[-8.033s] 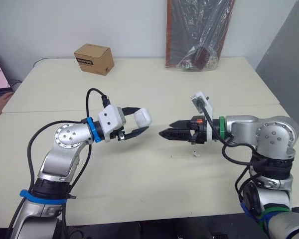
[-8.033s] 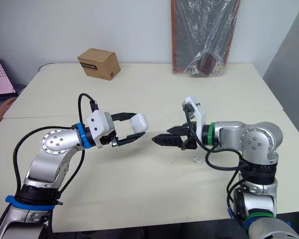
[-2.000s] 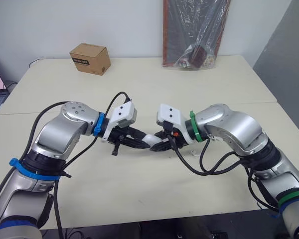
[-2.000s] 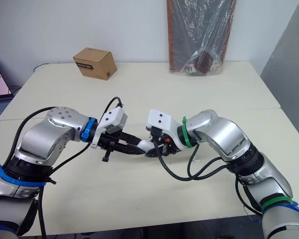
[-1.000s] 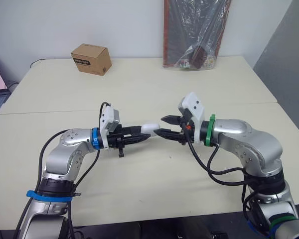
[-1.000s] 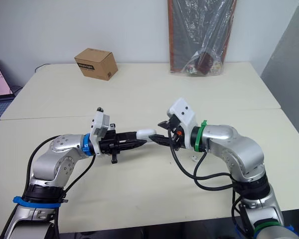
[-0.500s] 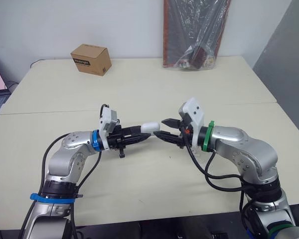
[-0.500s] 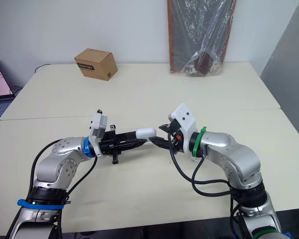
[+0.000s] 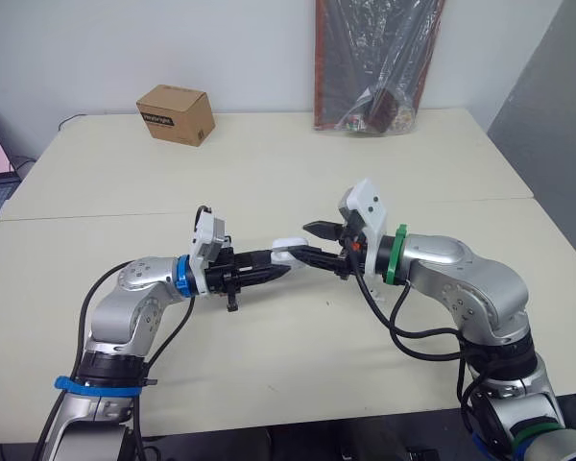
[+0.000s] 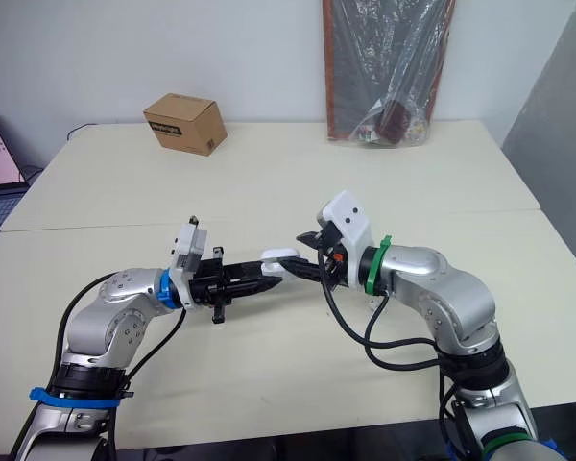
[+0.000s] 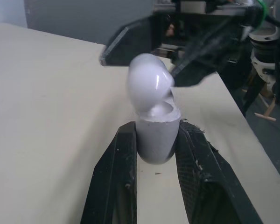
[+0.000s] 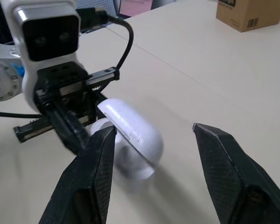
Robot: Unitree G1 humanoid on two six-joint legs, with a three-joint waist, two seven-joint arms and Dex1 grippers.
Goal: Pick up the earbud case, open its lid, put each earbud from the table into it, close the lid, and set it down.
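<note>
I hold the earbud case clamped in the left end effector, right end effector spread around its half-raised lid; next, I reckon, push it fully back

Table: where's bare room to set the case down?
Bare: the near table edge before both arms, and the far side between cardboard box and plastic bag. Crowded: mid-table, where left gripper and right gripper meet at the earbud case.

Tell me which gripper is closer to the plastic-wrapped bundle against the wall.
Right. The right gripper is mid-table, in front of the bundle; the left gripper, holding the earbud case, is farther to the robot's left.
</note>
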